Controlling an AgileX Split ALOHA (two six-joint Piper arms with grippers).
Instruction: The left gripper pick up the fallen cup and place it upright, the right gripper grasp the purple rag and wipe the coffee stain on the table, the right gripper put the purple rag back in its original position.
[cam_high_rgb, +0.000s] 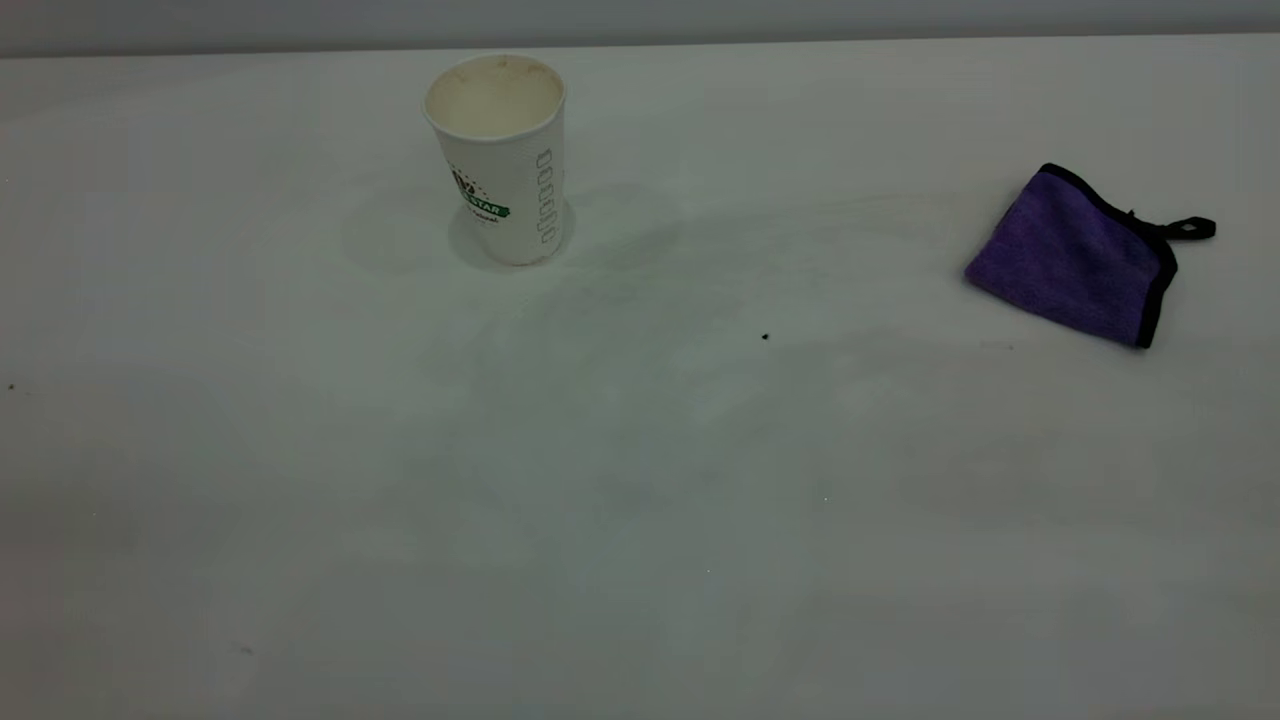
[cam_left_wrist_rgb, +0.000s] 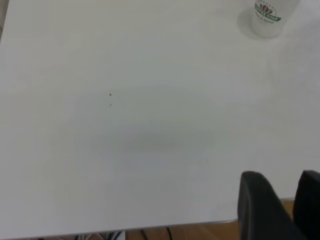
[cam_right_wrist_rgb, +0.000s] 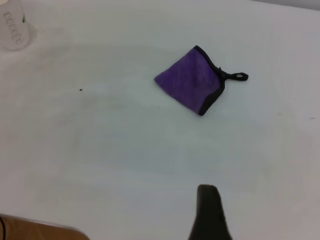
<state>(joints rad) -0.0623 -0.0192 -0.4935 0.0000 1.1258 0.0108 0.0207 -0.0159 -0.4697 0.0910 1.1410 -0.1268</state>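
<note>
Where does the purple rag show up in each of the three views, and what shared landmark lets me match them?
Exterior view: the purple rag lies flat at the right, far from the upright cup.
Left wrist view: not in it; only the cup's base shows.
Right wrist view: the rag is mid-frame, loop outward.
Shared landmark: the cup, at the edge here too.

Dim, even, greyish light over the table (cam_high_rgb: 640, 520). Soft faint shadows spread around the base of the cup (cam_high_rgb: 505, 160). No glare; wrist views look slightly soft.
</note>
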